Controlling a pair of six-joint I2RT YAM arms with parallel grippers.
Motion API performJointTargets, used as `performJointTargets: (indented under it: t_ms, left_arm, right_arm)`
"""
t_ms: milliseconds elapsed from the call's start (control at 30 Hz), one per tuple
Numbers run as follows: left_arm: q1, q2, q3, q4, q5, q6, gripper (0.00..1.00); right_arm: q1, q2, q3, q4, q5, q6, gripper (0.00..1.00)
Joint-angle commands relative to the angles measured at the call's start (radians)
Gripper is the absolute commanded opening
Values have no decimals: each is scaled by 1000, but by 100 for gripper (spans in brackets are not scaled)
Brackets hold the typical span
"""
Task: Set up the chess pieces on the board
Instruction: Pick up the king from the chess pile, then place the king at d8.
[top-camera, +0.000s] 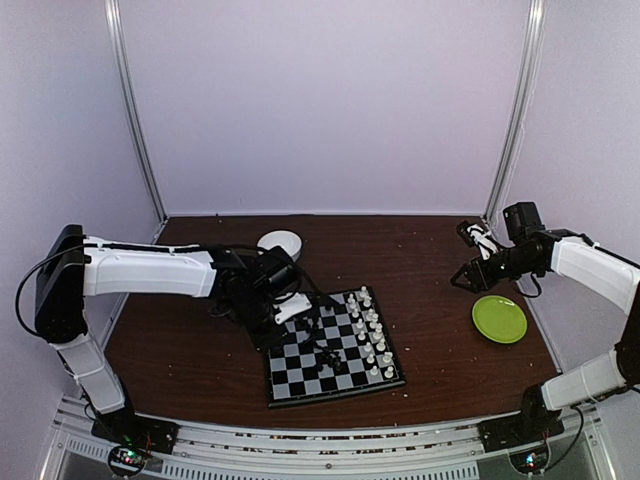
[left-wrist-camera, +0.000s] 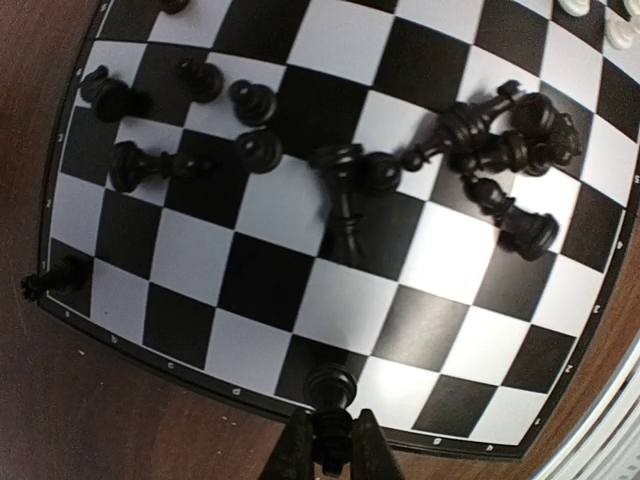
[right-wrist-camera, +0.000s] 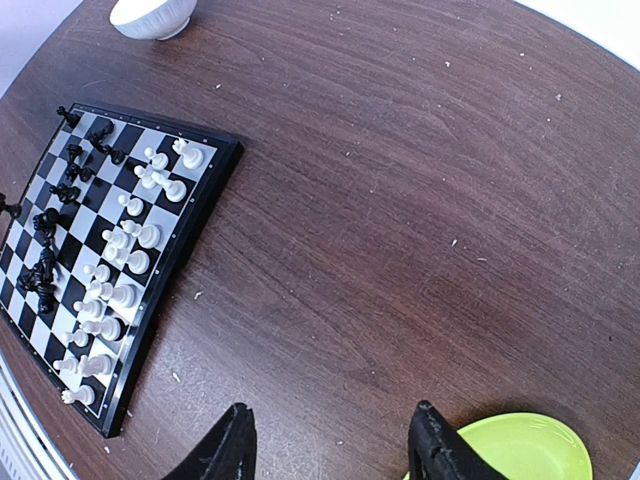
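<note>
Top view: the left pincer (top-camera: 288, 311) hangs over the left edge of the small black-and-white checkered board (top-camera: 330, 352) on the brown table (top-camera: 430, 270). The round green plate (top-camera: 499, 319) holds nothing. What is in the white bowl (top-camera: 279, 243) I cannot tell.

Left wrist: that pincer pinches a black plastic chessman (left-wrist-camera: 331, 385) at an edge square. A skewed release could tip it, or the arm could sweep the toppled black chessmen (left-wrist-camera: 480, 150).

Right wrist: the right pincer (right-wrist-camera: 330, 440) is spread beside the plate.

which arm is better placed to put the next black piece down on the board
Left. The left gripper is shut on a black piece right over the edge of the board. The right gripper hangs open and empty beside the green plate, away from the board.
</note>
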Motion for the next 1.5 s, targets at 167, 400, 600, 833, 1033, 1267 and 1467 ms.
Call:
performJointTargets:
  t_ms: [167,400,600,833,1033,1267,1467]
  left_arm:
    - [50,-17,-15,7,-14,18,9]
    - [60,-17,-24,30,12,12,9]
    - [60,-27,-33,39,58,25,9]
    - [60,-19,-38,35,59,29,9]
    - [60,-13,-38,39,65,29,9]
    - [60,-9,-51,51,106,31,10]
    - [60,-4,-56,55,84,27,10]
  right_arm:
    - [10,11,24,-5,8,-2,53]
    - [11,16,24,-6,10,-2,53]
    - [11,15,24,-9,11,-4,53]
    - [11,18,25,-9,12,-6,53]
    - [11,20,25,-8,12,-5,53]
    - [11,23,26,-8,14,-6,53]
    - [11,23,25,-9,14,-6,53]
